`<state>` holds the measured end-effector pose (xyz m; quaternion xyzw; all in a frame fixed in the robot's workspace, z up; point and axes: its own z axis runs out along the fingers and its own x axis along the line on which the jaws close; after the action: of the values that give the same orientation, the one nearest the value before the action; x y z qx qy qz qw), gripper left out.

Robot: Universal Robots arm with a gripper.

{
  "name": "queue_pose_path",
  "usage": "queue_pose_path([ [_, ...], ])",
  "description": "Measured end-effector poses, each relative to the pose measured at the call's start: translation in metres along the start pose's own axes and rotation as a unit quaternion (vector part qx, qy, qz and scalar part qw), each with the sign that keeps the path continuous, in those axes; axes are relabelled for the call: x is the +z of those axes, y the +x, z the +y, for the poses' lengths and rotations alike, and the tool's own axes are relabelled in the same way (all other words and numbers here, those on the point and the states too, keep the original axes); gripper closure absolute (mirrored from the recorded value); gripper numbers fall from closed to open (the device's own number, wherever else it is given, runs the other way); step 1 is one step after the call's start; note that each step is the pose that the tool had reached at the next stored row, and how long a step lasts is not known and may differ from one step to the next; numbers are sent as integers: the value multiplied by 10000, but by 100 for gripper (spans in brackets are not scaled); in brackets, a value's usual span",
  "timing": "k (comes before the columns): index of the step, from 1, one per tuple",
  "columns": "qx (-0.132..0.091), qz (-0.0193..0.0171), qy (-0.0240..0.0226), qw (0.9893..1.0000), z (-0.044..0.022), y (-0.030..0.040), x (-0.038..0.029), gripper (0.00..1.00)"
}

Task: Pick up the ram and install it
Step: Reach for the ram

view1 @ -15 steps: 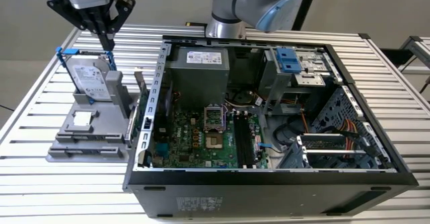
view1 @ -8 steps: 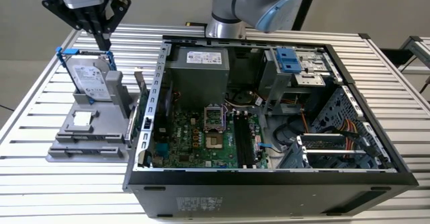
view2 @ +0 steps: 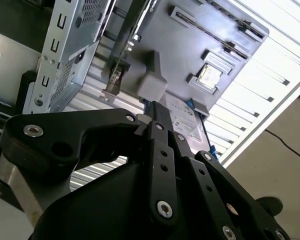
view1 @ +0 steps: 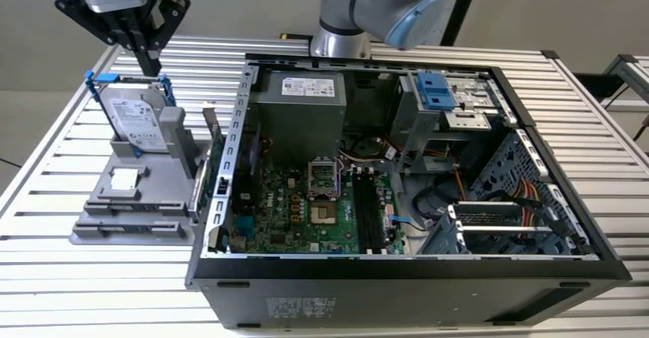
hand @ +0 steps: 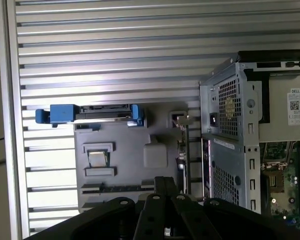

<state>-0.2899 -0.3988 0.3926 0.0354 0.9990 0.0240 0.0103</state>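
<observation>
Fingers point(view1: 149, 57) hang pressed together, gripping nothing, above the hard drive point(view1: 137, 118) that stands in the grey fixture point(view1: 132, 220) by the surface's point(view1: 41, 292) edge on the exterior view's left. The ram point(hand: 184, 150) stands on edge at the fixture's near end in the exterior view, apart from the fingers.

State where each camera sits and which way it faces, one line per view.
Exterior view: off the arm, high, looking down on the computer case, grey holder and gripper; the arm rises beyond the case.
First wrist view: on the arm, facing down past the gripper onto the holder.
Second wrist view: on the arm, looking along the gripper toward the hard drive.
Shared: both wrist views show the holder and hard drive.
</observation>
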Motion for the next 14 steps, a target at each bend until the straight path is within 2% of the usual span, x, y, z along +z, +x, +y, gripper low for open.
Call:
queue_pose_path([
  [14,-14,0,0,10000,-9,130,-2,100],
])
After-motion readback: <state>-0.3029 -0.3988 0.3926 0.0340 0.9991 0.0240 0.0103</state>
